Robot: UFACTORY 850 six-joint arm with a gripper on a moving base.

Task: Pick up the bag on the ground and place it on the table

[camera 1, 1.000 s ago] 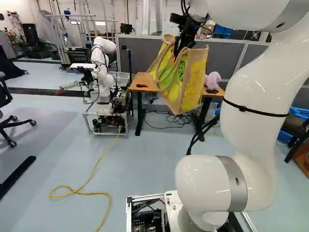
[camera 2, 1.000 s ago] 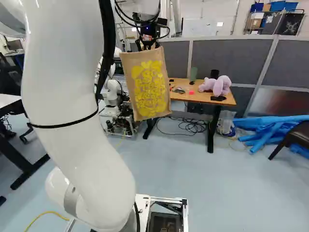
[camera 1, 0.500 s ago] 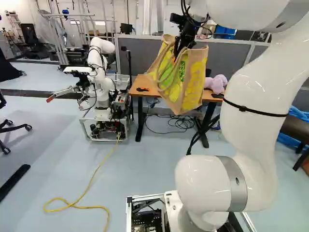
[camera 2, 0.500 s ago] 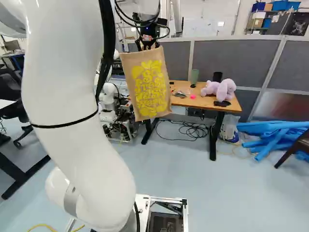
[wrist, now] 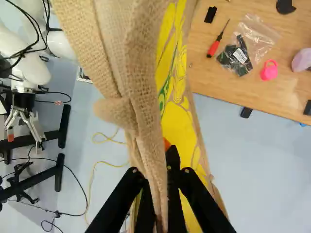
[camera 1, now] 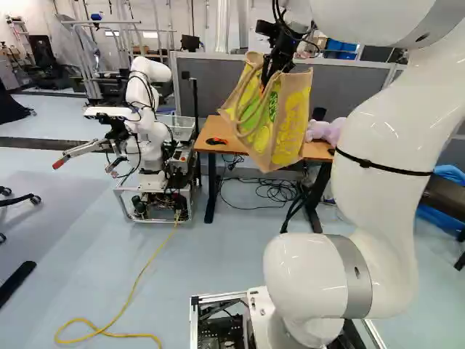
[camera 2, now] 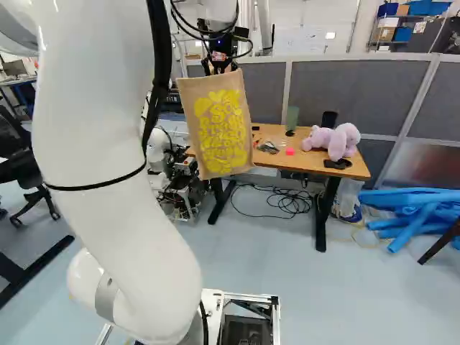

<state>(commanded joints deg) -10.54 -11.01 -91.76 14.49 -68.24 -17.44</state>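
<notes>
Your gripper (camera 1: pixel 272 71) has its two fingers closed together on a fold of the burlap bag (camera 1: pixel 285 131), pinching it from both sides. The bag hangs in the air, tilted, its yellow print showing; you have floor (wrist: pixel 272 160) beneath the gripper, and the wooden table (camera 2: pixel 313 160) lies ahead and to one side.

On that tabletop you've got a lilac stuffed toy (camera 2: pixel 344 141), a black cylinder (camera 2: pixel 328 119), a green cup (camera 2: pixel 292 118), a screwdriver (wrist: pixel 214 47), a clear plastic pouch (wrist: pixel 240 53) of dark parts and a pink tag (wrist: pixel 268 71). Black cables (camera 2: pixel 287 203) lie coiled underneath, and a grey partition (camera 2: pixel 338 86) stands behind. At the right of the right base view you can see blue foam tubes (camera 2: pixel 413 205); at the left of the left base view, another robot (camera 1: pixel 149 134) with a yellow cable (camera 1: pixel 131 294) trailing from its base.
</notes>
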